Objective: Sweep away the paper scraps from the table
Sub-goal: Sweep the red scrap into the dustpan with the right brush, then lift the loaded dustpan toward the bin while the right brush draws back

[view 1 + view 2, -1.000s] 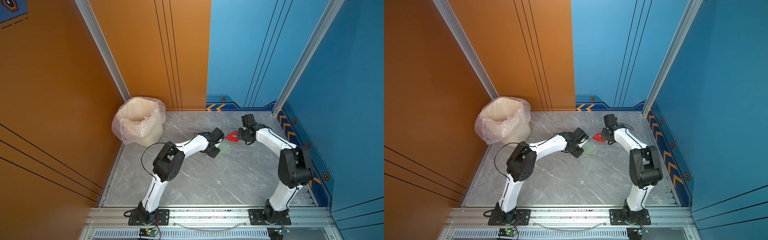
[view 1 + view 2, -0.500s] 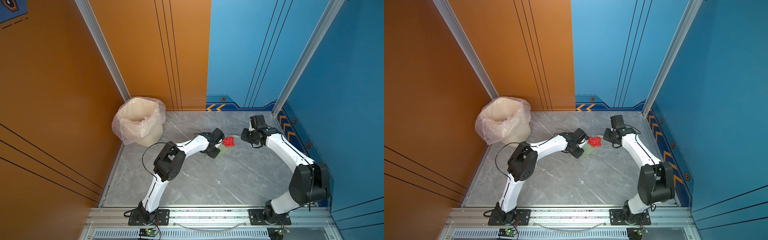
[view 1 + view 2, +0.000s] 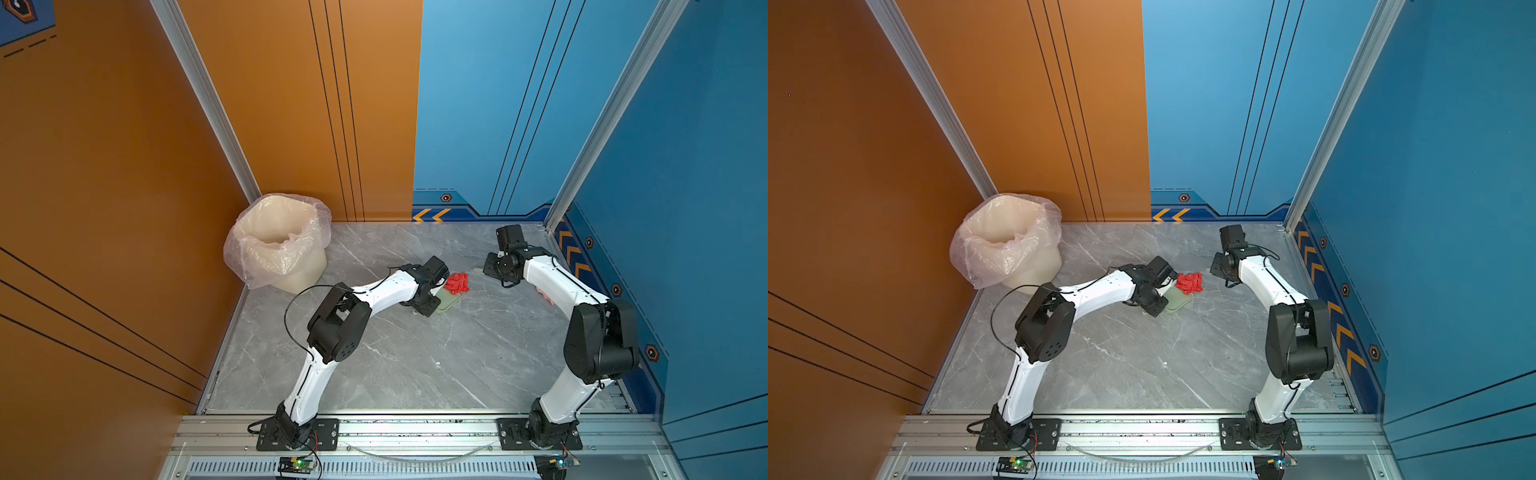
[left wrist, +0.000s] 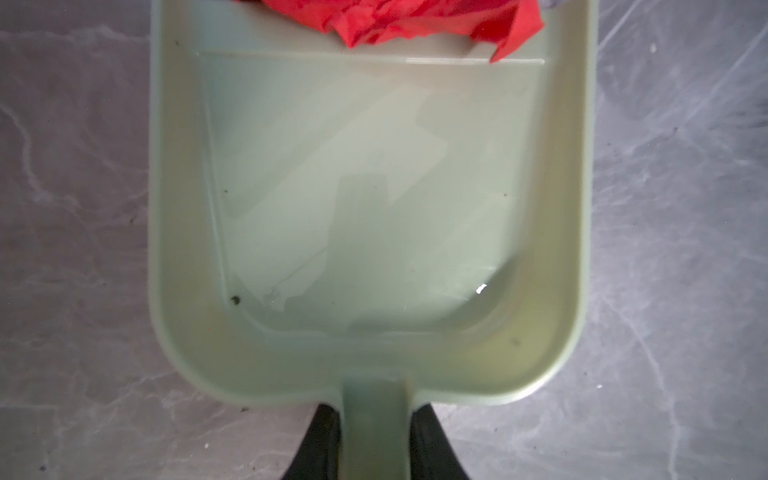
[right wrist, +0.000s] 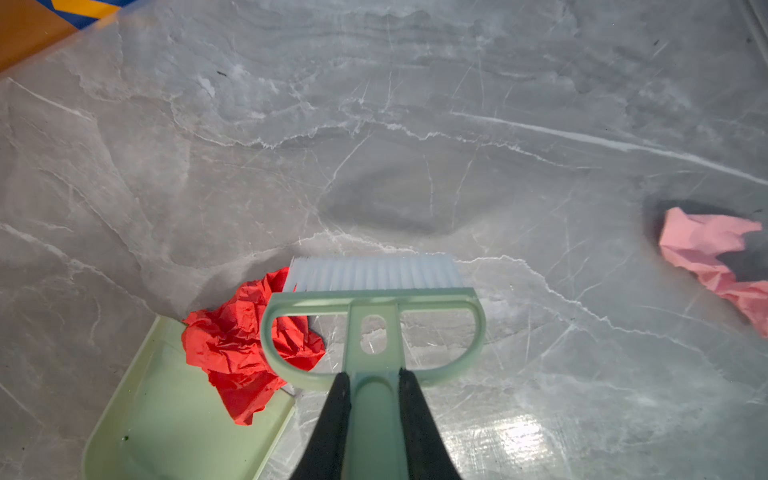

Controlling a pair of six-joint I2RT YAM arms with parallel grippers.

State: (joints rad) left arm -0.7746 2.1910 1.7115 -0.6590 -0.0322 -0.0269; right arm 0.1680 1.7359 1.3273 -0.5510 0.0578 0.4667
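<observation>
Brush now farther right, apart from red scrap.

A cream bin lined with clear plastic is placed in the corner by the orange wall. A pale green dustpan is laid flat, and a matching white-bristled brush is seen near it.

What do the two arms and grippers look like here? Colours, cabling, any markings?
Left arm and right arm match: glossy white link shells, bulky black joint housings, black base plates bolted to a silver rail. A loose black cable loops off the left elbow. Left gripper and right gripper have plain black fingers narrowing toward the tips. No markings are legible.
</observation>
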